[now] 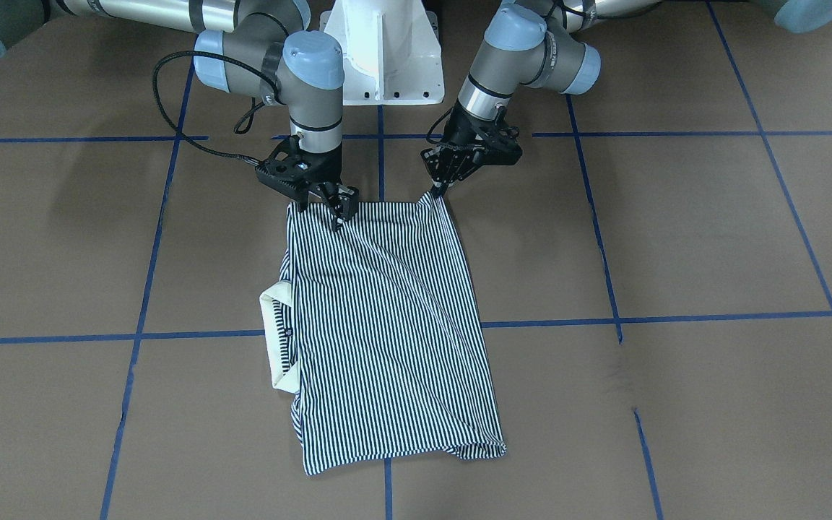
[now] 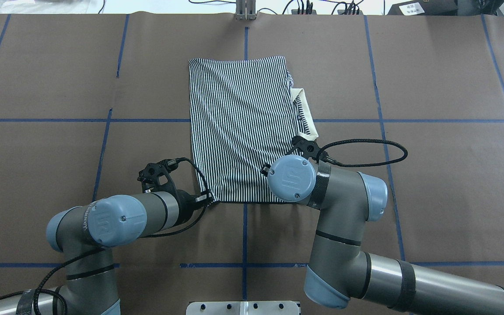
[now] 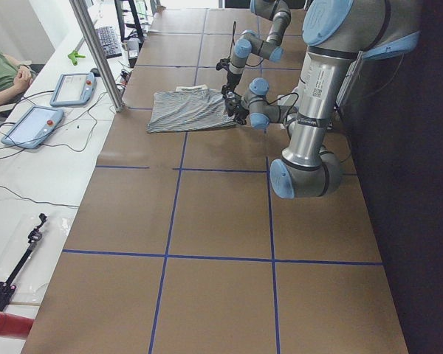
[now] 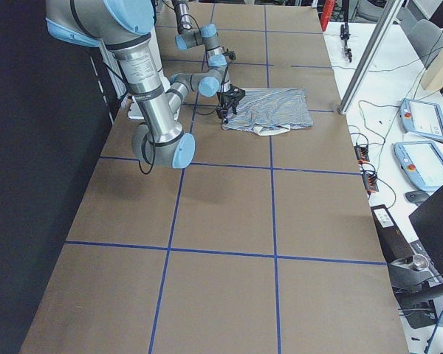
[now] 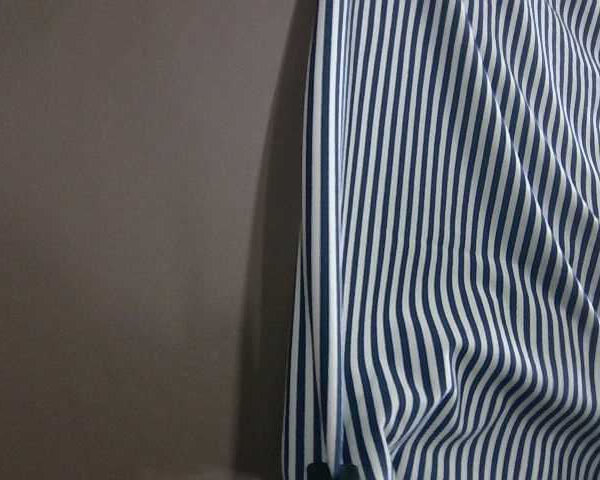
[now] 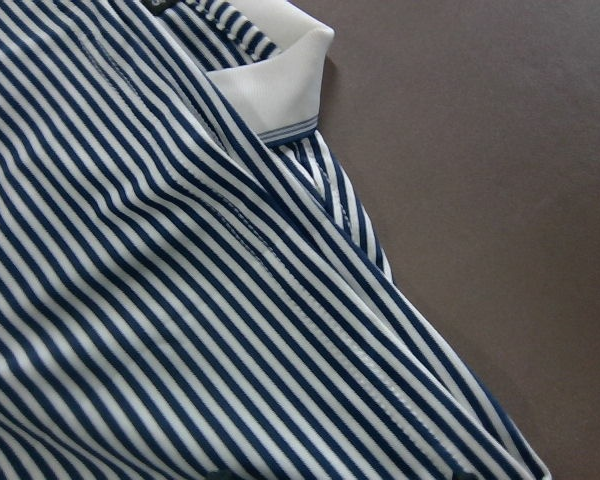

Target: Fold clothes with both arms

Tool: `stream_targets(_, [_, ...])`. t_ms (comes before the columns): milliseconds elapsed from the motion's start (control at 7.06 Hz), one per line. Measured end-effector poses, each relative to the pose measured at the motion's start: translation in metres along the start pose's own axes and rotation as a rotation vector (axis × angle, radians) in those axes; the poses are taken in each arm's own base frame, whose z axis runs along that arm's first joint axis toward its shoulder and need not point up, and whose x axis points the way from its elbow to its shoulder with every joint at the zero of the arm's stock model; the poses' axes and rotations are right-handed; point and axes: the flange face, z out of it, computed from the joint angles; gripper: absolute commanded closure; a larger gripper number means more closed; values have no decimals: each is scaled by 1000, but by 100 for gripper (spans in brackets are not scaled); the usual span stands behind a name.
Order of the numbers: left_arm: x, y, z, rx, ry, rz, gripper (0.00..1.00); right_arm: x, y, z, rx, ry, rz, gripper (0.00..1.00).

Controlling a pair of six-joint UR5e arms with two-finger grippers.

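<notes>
Lying folded into a rough rectangle, the polo shirt point(image 1: 387, 325) sits at mid-width of the worktop point(image 1: 676, 238), closer to the edge opposite the robot than to the robot's own edge. Its stripes run between those two edges. The cream collar point(image 1: 275, 339) pokes out from the shirt's side toward the robot's right. The shirt's edge nearest the robot is drawn straight between its two corners, and creases fan out from both. The left gripper point(image 1: 436, 192) has its fingers pinched together on the corner toward the robot's left; its wrist view shows the fingertips meeting on the striped edge. The right gripper point(image 1: 335, 215) is still open over the cloth just inside the opposite corner. Blue tape lines point(image 1: 676, 316) divide the brown surface into squares, and a white pedestal point(image 1: 387, 58) stands at the robot's edge between the two arms.
</notes>
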Motion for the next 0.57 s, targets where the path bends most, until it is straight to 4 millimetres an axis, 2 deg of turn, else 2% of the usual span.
stream_targets(142, [0,0,0,0,0,0,100,-3,1,4,3,6,0,22])
stream_targets(283, [0,0,0,0,0,0,100,-5,2,6,5,10,0,31])
stream_targets(567, [1,0,0,0,1,0,100,-7,2,8,8,13,0,100])
